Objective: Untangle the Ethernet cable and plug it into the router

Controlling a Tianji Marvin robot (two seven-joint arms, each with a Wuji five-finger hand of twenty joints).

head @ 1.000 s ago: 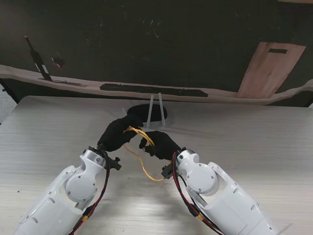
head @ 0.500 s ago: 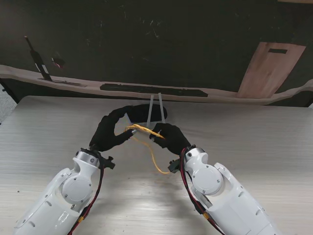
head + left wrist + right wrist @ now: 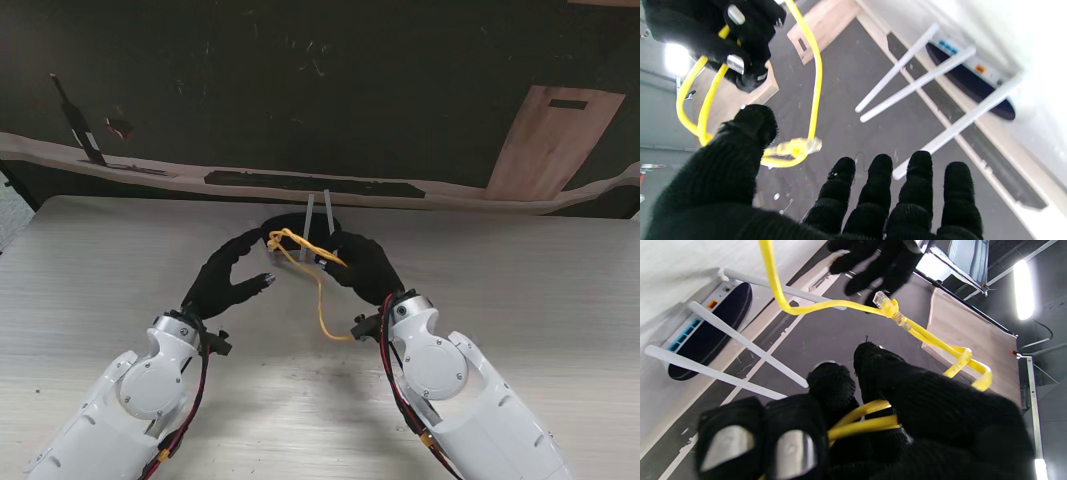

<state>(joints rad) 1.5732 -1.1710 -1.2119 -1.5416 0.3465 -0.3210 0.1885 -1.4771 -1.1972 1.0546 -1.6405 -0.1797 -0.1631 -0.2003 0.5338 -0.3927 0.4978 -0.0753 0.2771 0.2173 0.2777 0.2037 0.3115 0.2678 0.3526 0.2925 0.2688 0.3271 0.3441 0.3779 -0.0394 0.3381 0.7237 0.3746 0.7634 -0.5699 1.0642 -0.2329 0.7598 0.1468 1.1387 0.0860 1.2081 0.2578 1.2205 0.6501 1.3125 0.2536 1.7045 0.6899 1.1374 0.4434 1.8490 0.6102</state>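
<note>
In the stand view my right hand [image 3: 362, 268] is shut on the yellow Ethernet cable [image 3: 320, 295]. It holds the cable above the table, just in front of the black router [image 3: 318, 226] with its white antennas [image 3: 308, 225]. One loop sticks out toward my left hand [image 3: 232, 280], and a tail hangs down to the table. My left hand is open with fingers apart, beside the cable. The clear plug [image 3: 803, 146] hangs just off the left thumb [image 3: 740, 143], unheld. The right wrist view shows the cable [image 3: 867, 423] pinched between thumb and fingers, the plug [image 3: 882, 300], and the router's ports [image 3: 683, 336].
The pale wood table [image 3: 520, 290] ends at a far edge with a dark strip [image 3: 310, 183]. A wooden board [image 3: 548, 140] leans at the back right. A black tool [image 3: 80, 125] stands at the back left.
My left hand has let go of the cable and opened, drawing back to the left. My right hand has lifted the cable higher and drawn it to the right.
</note>
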